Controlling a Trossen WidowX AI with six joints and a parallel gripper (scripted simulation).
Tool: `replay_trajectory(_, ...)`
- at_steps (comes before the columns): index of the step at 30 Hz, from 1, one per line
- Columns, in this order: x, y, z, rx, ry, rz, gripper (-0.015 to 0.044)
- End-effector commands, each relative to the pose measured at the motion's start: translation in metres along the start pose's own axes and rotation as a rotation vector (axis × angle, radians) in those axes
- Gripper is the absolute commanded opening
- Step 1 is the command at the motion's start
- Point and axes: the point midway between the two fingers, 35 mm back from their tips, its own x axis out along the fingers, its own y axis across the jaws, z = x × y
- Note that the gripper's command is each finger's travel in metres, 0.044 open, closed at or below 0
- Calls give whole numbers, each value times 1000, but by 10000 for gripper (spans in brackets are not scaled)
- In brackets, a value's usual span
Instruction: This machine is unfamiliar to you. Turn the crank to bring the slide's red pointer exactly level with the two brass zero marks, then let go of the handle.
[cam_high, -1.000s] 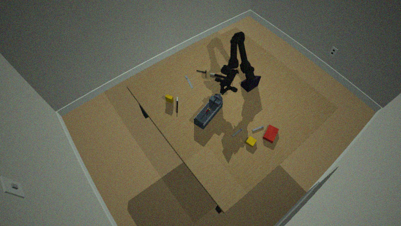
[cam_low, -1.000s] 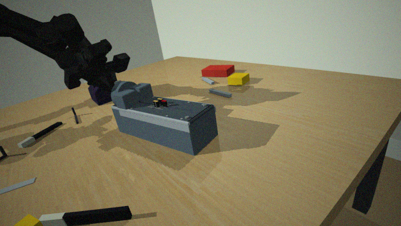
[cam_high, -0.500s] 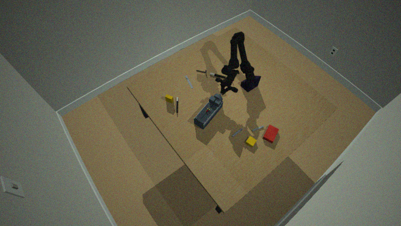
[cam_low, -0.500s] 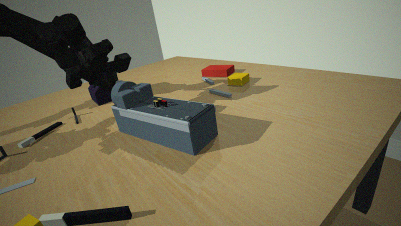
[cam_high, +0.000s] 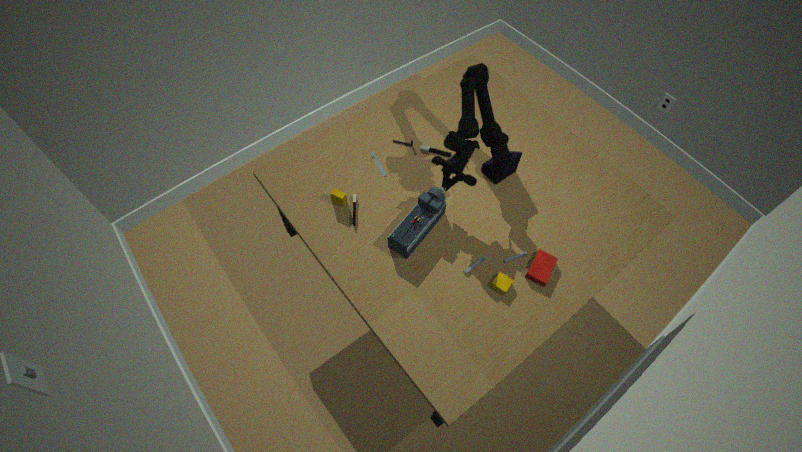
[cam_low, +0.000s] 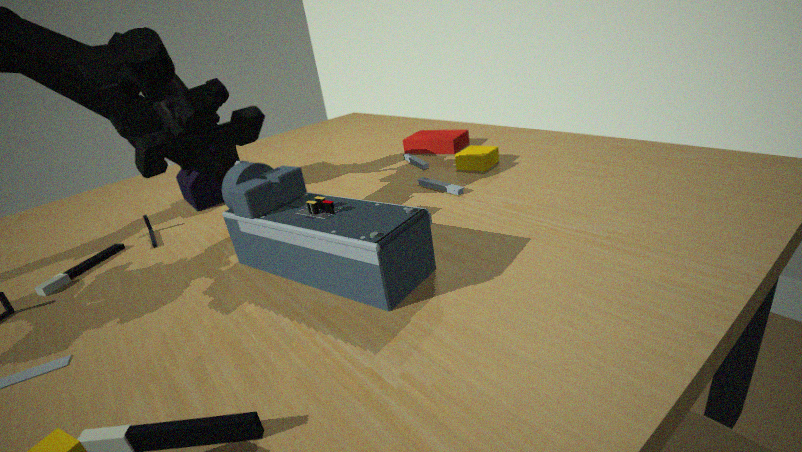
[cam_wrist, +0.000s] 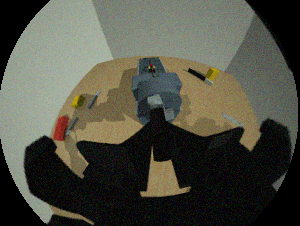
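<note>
The blue-grey machine (cam_high: 404, 241) (cam_low: 308, 263) (cam_wrist: 156, 82) stands on the table, its crank end toward the arm. My gripper (cam_high: 444, 187) (cam_low: 237, 161) (cam_wrist: 157, 123) is shut on the crank's black handle (cam_wrist: 161, 149), at the machine's arm-side end. The handle shows between the fingers in the wrist view; the fingers hide part of it. A light grey crank arm (cam_wrist: 155, 101) shows just beyond the fingertips. On the machine's top, the red pointer (cam_low: 327, 202) (cam_wrist: 151, 65) appears off the line of the two brass marks (cam_low: 311, 203), toward the end away from the crank.
A red block (cam_high: 541, 267) (cam_low: 435, 142) (cam_wrist: 61, 128) and a yellow block (cam_high: 502, 282) (cam_low: 476, 158) (cam_wrist: 77, 101) lie to one side with two grey bars. Another yellow block (cam_high: 338, 197) (cam_wrist: 213, 74), black-and-white sticks (cam_high: 354, 212) (cam_low: 193, 431) and a grey strip (cam_high: 378, 164) lie on the other side.
</note>
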Motion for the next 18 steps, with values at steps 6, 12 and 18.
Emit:
replay_trajectory(6, 3, 10, -3, -13, 3, 26, 0)
replay_trajectory(12, 4, 12, -4, -13, 3, 26, 0)
replay_trajectory(18, 5, 14, -6, -13, 3, 26, 0)
